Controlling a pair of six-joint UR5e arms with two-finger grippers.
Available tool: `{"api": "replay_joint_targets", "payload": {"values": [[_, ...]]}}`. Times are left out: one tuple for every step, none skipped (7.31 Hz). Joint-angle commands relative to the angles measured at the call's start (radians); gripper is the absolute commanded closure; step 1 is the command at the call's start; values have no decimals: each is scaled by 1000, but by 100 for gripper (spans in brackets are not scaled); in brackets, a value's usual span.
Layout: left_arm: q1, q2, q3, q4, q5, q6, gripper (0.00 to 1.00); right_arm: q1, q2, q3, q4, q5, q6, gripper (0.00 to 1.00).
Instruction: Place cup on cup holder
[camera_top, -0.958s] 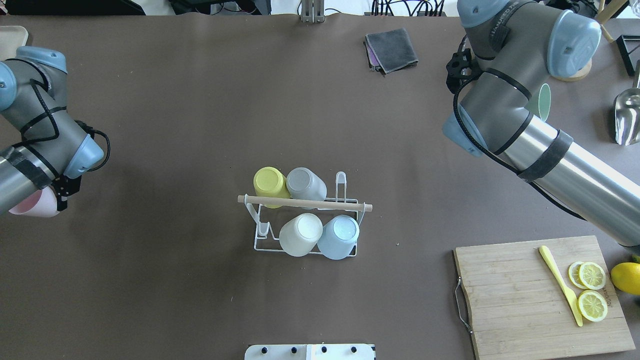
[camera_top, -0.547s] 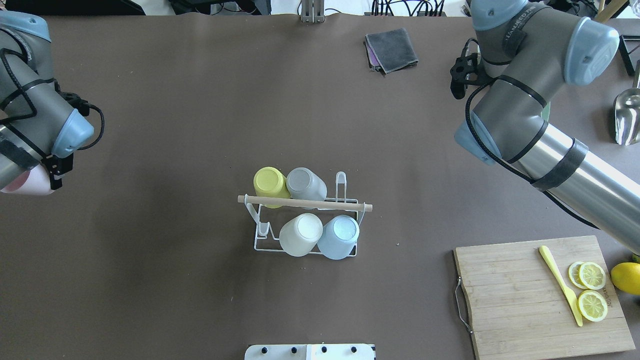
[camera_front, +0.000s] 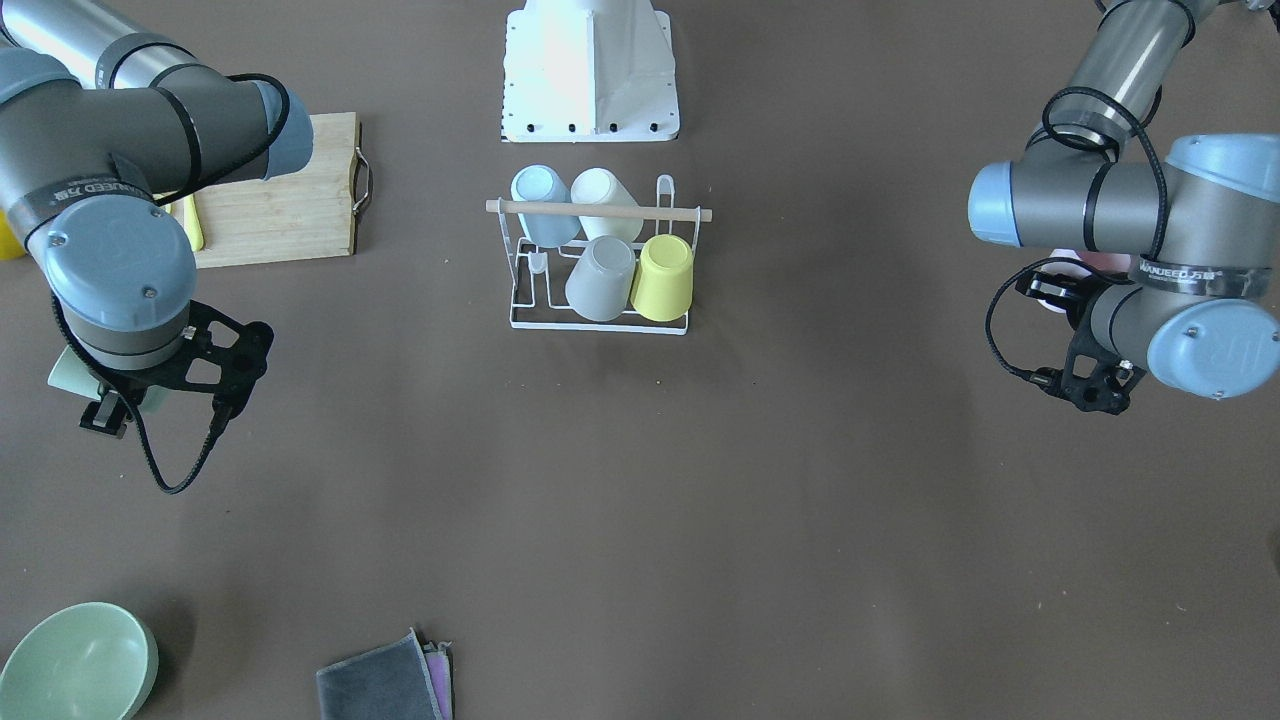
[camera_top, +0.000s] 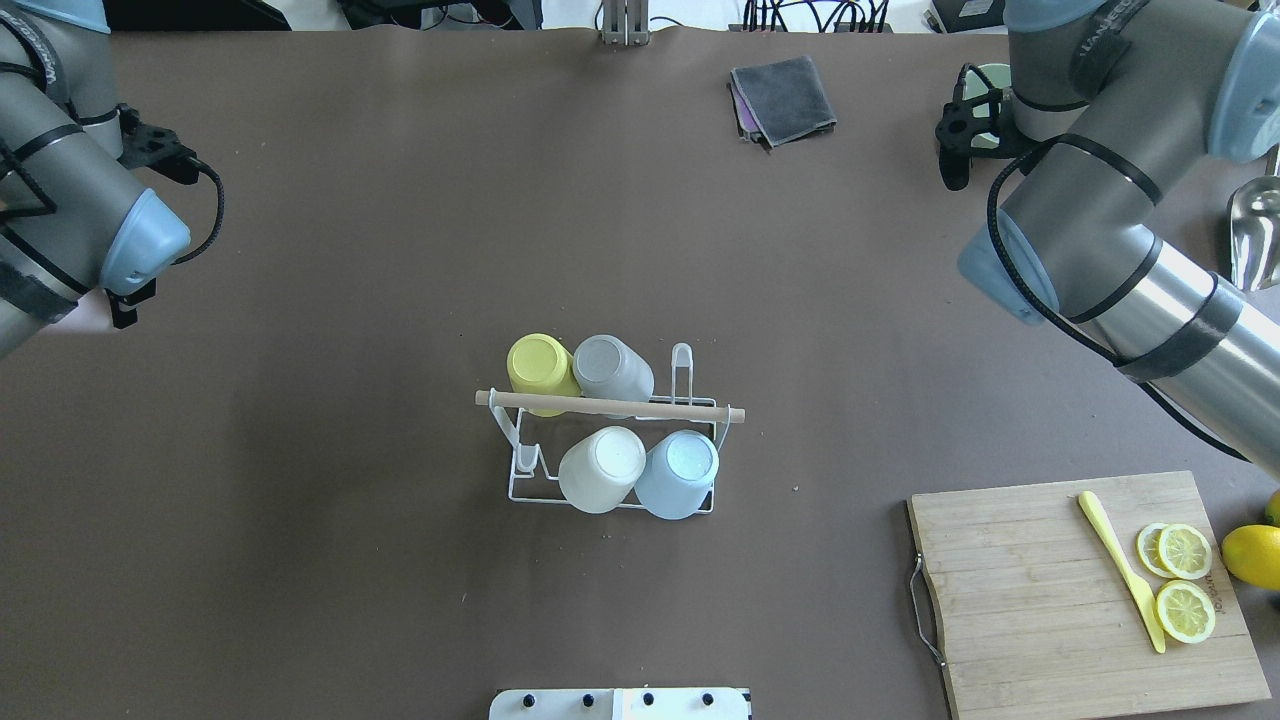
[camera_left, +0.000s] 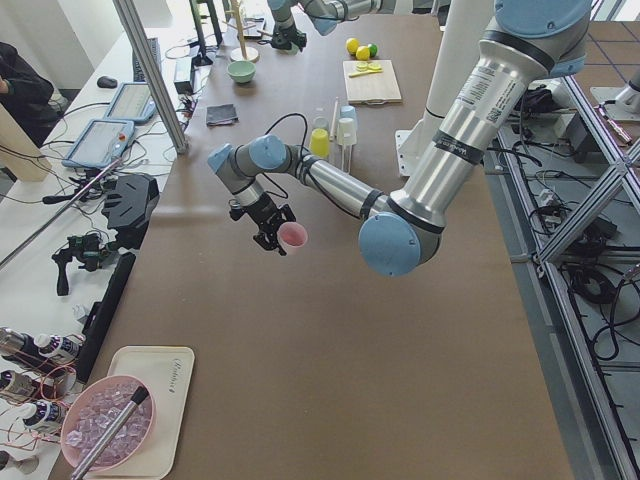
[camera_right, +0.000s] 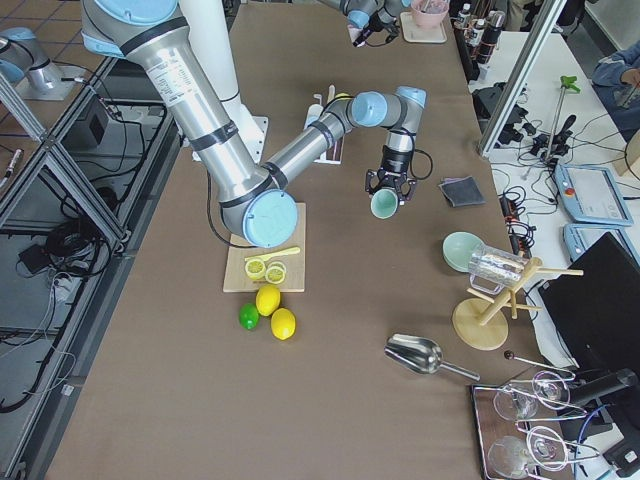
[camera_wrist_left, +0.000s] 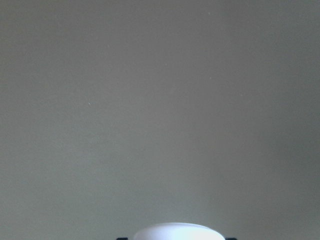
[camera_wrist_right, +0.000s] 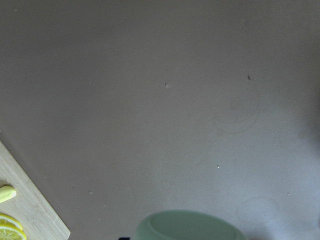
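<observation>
The white wire cup holder (camera_top: 682, 362) with a wooden rod stands at the table's middle, also in the front view (camera_front: 665, 190). It carries a yellow, a grey, a cream and a light blue cup upside down. My left gripper (camera_left: 275, 228) is shut on a pink cup (camera_left: 293, 235), held sideways above the table far left of the holder. The cup's rim shows in the left wrist view (camera_wrist_left: 178, 232). My right gripper (camera_right: 387, 188) is shut on a pale green cup (camera_right: 384, 204), at the far right (camera_top: 990, 76), rim in the right wrist view (camera_wrist_right: 190, 226).
A wooden cutting board (camera_top: 1040, 600) with lemon slices and a yellow knife lies front right, a lemon (camera_top: 1252, 555) beside it. A grey cloth (camera_top: 783, 98) lies at the far side. A green bowl (camera_front: 78, 662) and a metal scoop (camera_top: 1255, 235) sit at the right end.
The left arm has swung toward the table's far side with its cup. The pink cup has slipped under the left arm in the overhead view. The green cup is still near the far right corner.
</observation>
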Motion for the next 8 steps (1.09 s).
{"api": "replay_joint_targets", "payload": {"values": [[-5, 21, 19, -379, 188, -25, 100, 7, -28, 63, 34, 18, 72, 100], [-6, 22, 19, -485, 201, -33, 100, -3, -84, 107, 52, 21, 64, 100], [-6, 28, -4, -585, 246, -36, 100, -53, -98, 124, 116, 27, 74, 100], [0, 27, -7, -678, 287, -42, 100, -59, -106, 129, 142, 85, 73, 100], [1, 21, -19, -780, 281, -61, 100, -56, -109, 132, 193, 120, 74, 100], [4, 21, -35, -869, 277, -128, 100, -52, -123, 161, 236, 153, 77, 100], [41, 22, -39, -1017, 277, -226, 100, -40, -156, 214, 244, 221, 124, 100], [87, 30, -32, -1199, 277, -336, 100, -39, -187, 275, 302, 242, 161, 100]]}}
